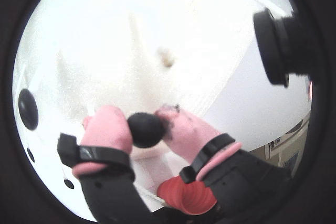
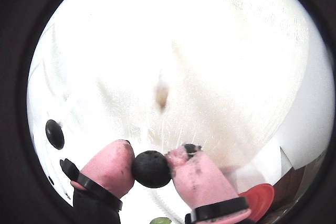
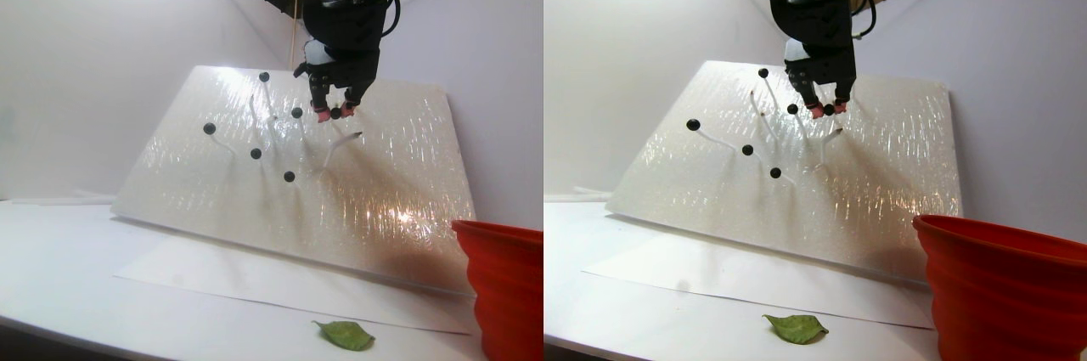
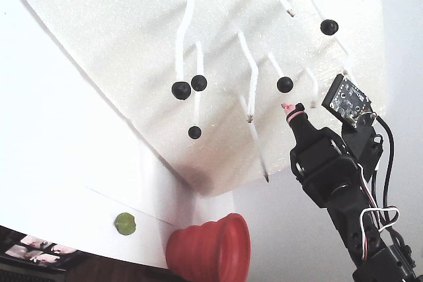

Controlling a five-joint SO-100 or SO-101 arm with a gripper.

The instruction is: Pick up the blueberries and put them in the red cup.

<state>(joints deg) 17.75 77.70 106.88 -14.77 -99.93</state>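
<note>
Between tool (image 2: 153,165) fingertips, one blueberry (image 2: 151,169), seemingly pinched

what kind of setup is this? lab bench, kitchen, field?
Looks like a homemade indoor test bench for berry picking: a tilted white foam board with mock blueberries on white stems, plain white walls, a red cup.

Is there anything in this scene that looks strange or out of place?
Yes. A green leaf lies loose on the table in front of the tilted white board, near the red cup. The gripper pads are smeared with dark stains.
</note>
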